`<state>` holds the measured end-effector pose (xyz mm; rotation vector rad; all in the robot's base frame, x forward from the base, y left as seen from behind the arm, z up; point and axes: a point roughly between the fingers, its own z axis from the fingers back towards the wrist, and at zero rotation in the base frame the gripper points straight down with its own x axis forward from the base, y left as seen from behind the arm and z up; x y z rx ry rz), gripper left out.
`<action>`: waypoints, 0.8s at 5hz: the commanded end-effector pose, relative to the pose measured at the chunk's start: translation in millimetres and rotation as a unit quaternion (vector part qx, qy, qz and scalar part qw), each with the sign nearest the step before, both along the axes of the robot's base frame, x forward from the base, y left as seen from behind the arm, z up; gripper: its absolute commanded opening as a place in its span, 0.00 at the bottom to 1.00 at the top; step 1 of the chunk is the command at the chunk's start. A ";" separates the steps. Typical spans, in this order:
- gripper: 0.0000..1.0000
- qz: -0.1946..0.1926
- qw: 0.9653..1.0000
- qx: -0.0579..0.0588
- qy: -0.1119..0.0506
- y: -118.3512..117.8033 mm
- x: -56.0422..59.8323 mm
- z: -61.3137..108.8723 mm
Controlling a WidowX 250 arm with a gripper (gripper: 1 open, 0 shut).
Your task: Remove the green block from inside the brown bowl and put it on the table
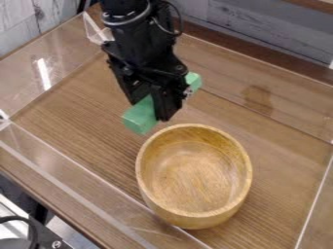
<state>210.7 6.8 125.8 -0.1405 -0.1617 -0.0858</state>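
My black gripper (158, 105) points almost straight down, shut on the green block (140, 119). The block lies slanted across the fingers, one end showing at the lower left and the other at the upper right. It hangs just past the far-left rim of the brown bowl (196, 173), outside the bowl; whether its lower end touches the table (78, 107) I cannot tell. The bowl is round, light wood, and nothing lies in it.
Clear acrylic walls (39, 156) edge the tabletop at the left and front. A wall of pale planks (260, 24) stands behind. Bare wood shows left of the gripper and at the far right (267, 97).
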 end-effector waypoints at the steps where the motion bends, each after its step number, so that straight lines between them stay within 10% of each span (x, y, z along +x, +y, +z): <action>1: 0.00 0.010 0.999 0.008 -0.034 6.7 10.7 15.6; 4: 0.00 0.035 0.999 0.012 -0.037 16.9 14.6 14.9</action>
